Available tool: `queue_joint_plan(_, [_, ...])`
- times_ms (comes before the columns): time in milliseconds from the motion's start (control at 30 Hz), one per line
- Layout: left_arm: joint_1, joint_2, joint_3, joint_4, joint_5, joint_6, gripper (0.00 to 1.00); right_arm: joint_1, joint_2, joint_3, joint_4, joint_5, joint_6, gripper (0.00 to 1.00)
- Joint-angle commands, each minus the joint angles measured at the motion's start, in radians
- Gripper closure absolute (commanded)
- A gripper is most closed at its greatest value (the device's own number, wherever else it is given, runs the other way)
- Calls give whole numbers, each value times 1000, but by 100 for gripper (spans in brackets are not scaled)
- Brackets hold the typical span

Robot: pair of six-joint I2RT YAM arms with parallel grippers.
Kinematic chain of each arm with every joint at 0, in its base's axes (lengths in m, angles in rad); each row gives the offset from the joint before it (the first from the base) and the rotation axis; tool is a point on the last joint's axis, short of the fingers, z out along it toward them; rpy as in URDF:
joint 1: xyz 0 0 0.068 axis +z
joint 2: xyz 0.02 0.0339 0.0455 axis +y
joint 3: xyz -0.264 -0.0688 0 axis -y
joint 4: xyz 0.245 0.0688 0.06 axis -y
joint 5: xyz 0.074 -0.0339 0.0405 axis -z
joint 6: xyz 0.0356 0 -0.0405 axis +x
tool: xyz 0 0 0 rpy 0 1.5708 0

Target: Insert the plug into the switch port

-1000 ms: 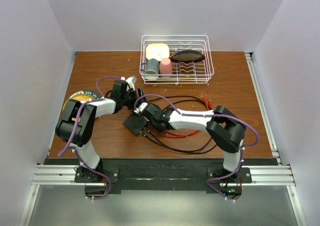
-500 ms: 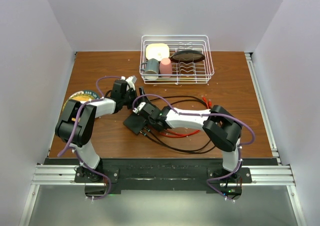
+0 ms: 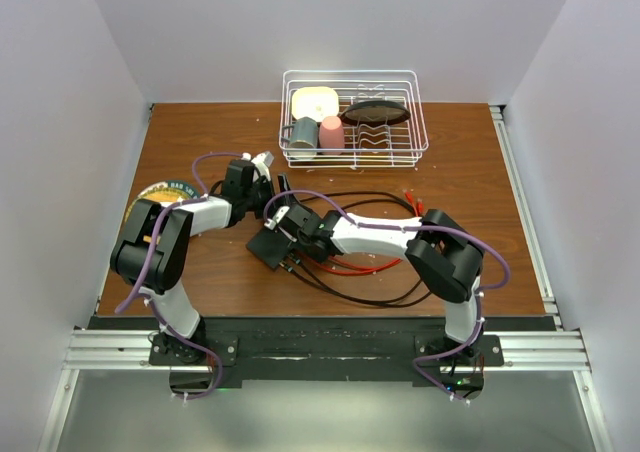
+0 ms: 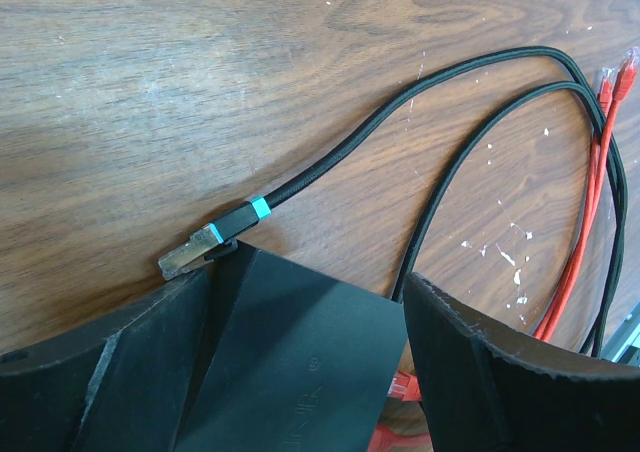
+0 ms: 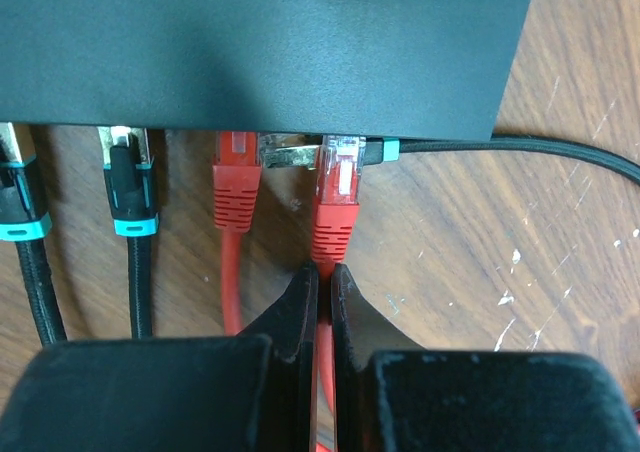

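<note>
Brown wooden desk, white walls on 3 sides, wire dish rack at the far edge. The switch lies flat left of the desk's centre, between the 2 arms, with its port edge turned toward the right arm.

Handling, as judged: the red plug is small, light and hard-shelled, and its thin latch tab is likely to snap if forced in crooked. Its springy cord may pull it off line. The best hold is on the boot close behind the head — back far enough to leave the tip free. The switch looks light, so expect it to slide on the wood under an insertion push unless braced from behind.

Right claw: fingers together, clamped on the red plug at the tail of its boot. The plug tip is at the port edge, beside a seated red plug; whether it has entered cannot be told. A loose metal-tipped plug lies crosswise against it — a possible obstruction. 2 black plugs sit seated further along.

Left claw: fingers well apart, straddling the switch's far corner; contact is unclear.

Pose: the right arm is stretched low across the desk toward the left, its wrist facing the ports. The left arm is folded, forearm angled right, claw tipped down over the switch.
</note>
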Motion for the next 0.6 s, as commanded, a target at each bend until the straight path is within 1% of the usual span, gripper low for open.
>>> queue_joint_plan(0, [-10, 6, -14, -5, 40, -5, 18, 14, 55, -2, -147, -81, -29, 100])
queue_joint_plan(167, [-10, 22, -8, -9, 35, -6, 19, 18, 63, 20, -210, -107, -27, 100])
queue_joint_plan(267, [-10, 28, -8, -2, 44, -8, 20, 21, 55, 24, -220, -112, -24, 100])
queue_joint_plan(400, [-10, 39, -8, 5, 60, -5, 23, 21, 66, 37, -203, -63, -11, 100])
queue_joint_plan(567, [-10, 43, -13, 4, 66, 4, 26, 20, 73, 98, -189, -17, 40, 100])
